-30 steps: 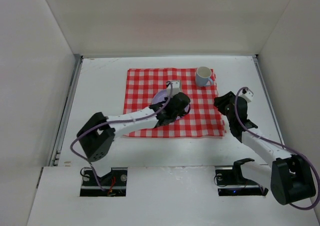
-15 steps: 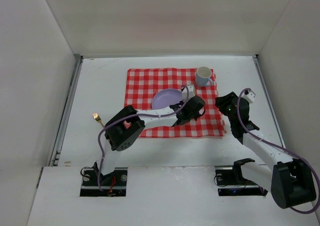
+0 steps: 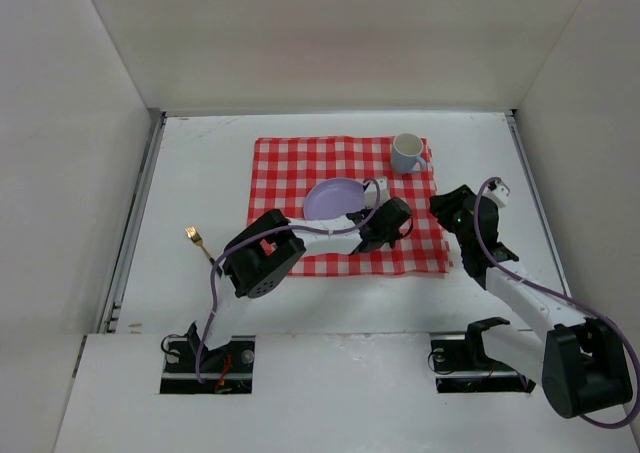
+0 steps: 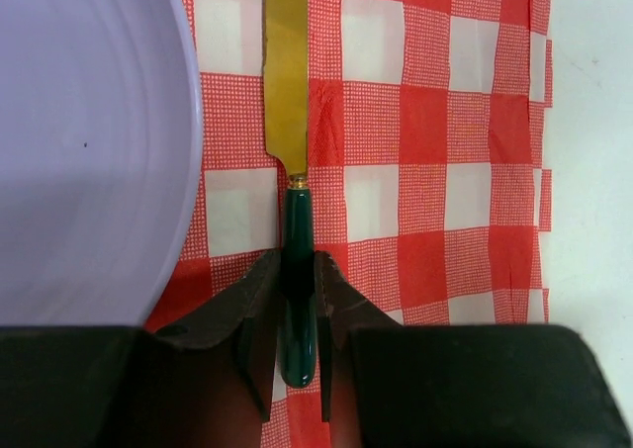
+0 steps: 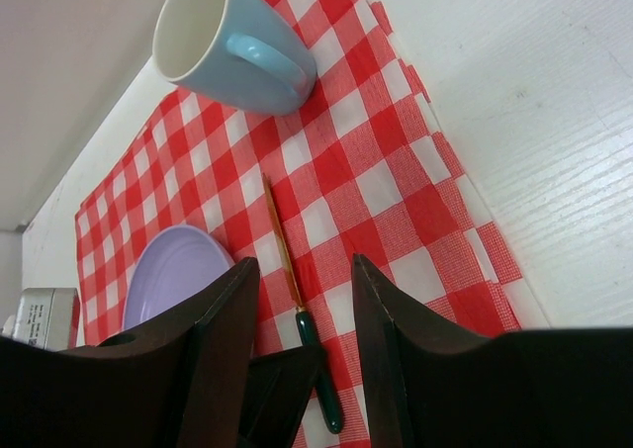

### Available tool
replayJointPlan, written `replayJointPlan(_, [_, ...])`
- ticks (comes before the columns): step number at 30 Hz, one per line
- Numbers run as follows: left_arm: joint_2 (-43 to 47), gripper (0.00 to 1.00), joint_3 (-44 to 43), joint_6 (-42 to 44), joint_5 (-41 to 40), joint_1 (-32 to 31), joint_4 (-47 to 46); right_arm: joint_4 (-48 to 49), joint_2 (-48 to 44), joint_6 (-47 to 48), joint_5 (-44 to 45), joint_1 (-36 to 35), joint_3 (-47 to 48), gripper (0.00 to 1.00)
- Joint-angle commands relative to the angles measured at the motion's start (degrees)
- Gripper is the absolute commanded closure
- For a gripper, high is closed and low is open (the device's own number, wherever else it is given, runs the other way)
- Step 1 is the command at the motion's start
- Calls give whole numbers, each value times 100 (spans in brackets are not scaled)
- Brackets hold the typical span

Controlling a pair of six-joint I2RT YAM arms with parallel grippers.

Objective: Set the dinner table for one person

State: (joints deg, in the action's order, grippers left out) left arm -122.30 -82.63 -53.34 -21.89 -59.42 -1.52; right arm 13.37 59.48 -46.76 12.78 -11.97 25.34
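Observation:
On the white dinner table (image 3: 200,163) lies a red-and-white checked cloth (image 3: 290,163). A lilac plate (image 3: 335,197) sits on it, also in the left wrist view (image 4: 89,141). My left gripper (image 3: 385,225) is low over the cloth just right of the plate, shut (image 4: 297,270) on the green handle of a gold-bladed knife (image 4: 287,92). The blade points away along the plate's rim. The knife (image 5: 284,250) also shows in the right wrist view. My right gripper (image 3: 447,205) is open and empty (image 5: 305,268) at the cloth's right edge.
A light blue cup (image 3: 407,154) stands on the cloth's far right corner, handle to the right. A gold fork (image 3: 194,238) lies on the bare table left of the cloth. Metal rails (image 3: 140,203) run along the table's sides, and white walls stand around it.
My left arm has swung right, from over the plate to its right side, uncovering the plate. The fork has come into view at the left. The right arm barely moved.

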Motion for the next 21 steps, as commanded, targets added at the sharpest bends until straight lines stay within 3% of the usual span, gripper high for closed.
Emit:
replayJointPlan(1, [75, 85, -262, -97, 18, -13, -85, 210, -130, -43, -12, 50, -21, 52])
replayJointPlan(4, [171, 76, -245, -97, -96, -48, -85, 210, -147, -26, 14, 32, -12, 52])
replayJointPlan(9, [557, 72, -17, -54, -201, -65, -147, 210, -156, -43, 50, 32, -29, 52])
replayJointPlan(16, [1954, 67, 1063, 569, -448, -31, -840, 210, -156, -17, 58, 32, -12, 54])
replayJointPlan(21, [3613, 65, 2590, 633, -754, 487, -395, 351, -7, 123, -169, -160, 93, 79])
